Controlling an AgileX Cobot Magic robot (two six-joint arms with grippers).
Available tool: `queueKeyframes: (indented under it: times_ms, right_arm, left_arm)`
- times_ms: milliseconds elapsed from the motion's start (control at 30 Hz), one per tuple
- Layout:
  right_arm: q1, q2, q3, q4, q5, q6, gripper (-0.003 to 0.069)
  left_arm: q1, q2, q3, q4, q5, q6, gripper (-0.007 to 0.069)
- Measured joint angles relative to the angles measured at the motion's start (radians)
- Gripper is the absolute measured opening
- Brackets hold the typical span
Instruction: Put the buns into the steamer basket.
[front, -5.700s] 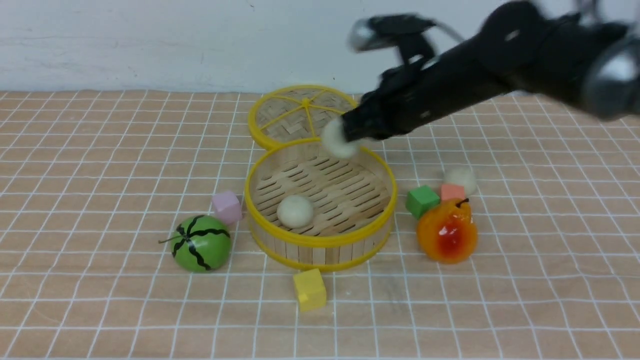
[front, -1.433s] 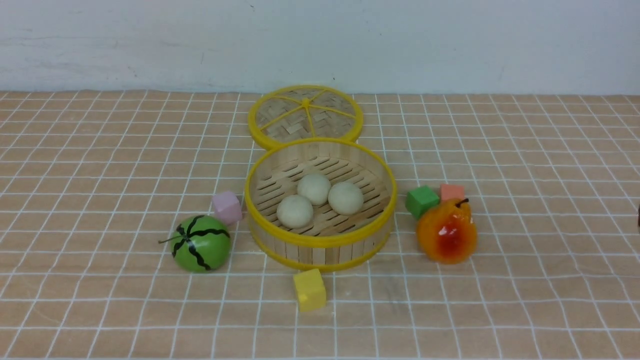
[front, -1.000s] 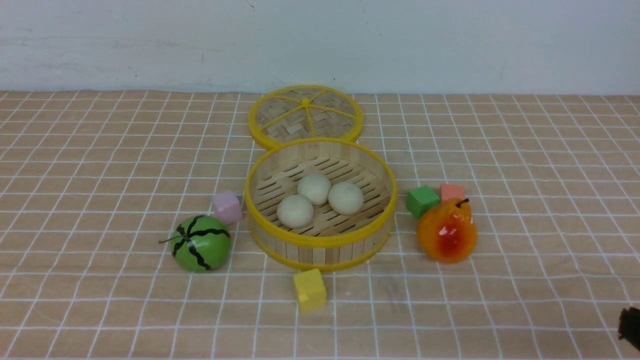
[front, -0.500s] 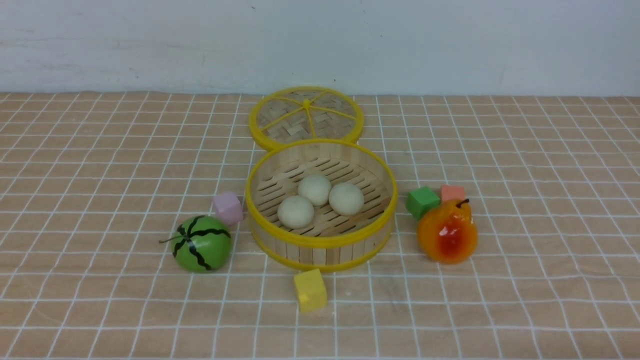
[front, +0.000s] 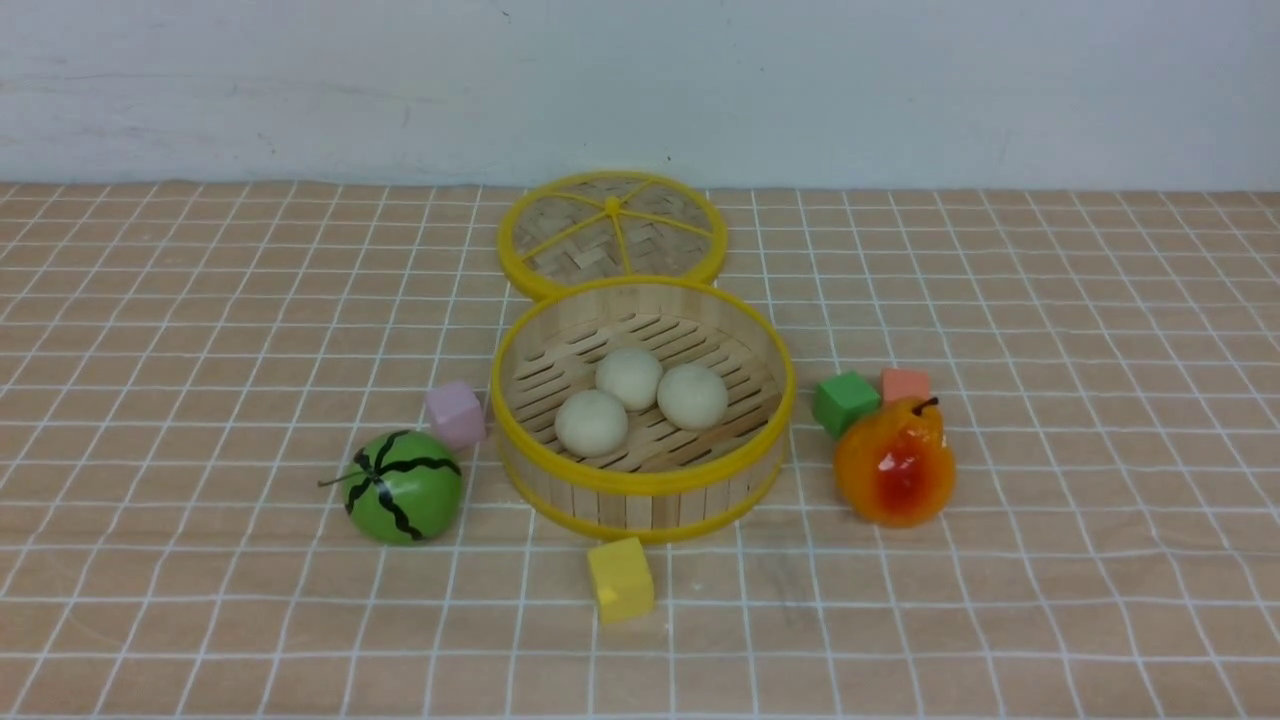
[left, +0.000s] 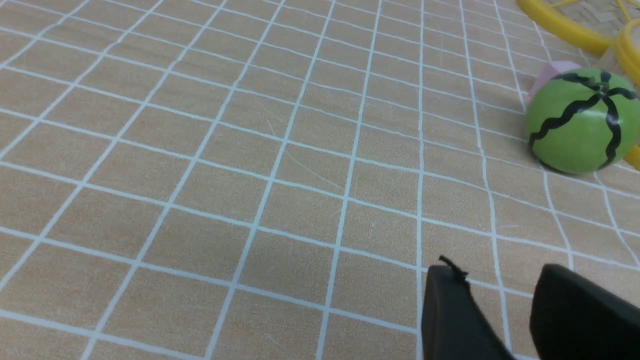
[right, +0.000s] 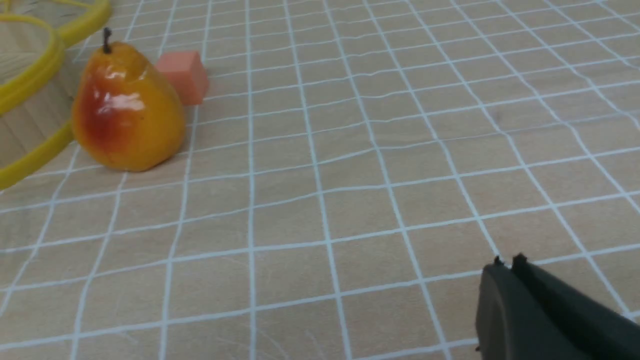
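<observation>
Buns (front: 629, 378): three smooth cream balls touching inside steamer basket (front: 640, 485), apart from both grippers.
Left gripper (left: 500, 295): fingers parted, empty.
Right gripper (right: 510, 265): fingers together, empty.

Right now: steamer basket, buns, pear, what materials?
Steamer basket: bamboo or wood strips by the grain, matte, with glossy yellow rims, probably plastic. Buns: smooth matte cream balls, likely foam or dough-like. Pear: glossy, with highlights, likely plastic or lacquer.
</observation>
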Motion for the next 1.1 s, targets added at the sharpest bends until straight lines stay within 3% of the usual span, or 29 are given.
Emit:
queueKeyframes:
  times_ms: [1100]
  right_arm:
    - [0.011,0.000,0.000,0.014,-0.001,-0.003,0.0028]
  left_arm:
    - [0.000,0.000,0.000,0.000,0.000,0.000,0.0238]
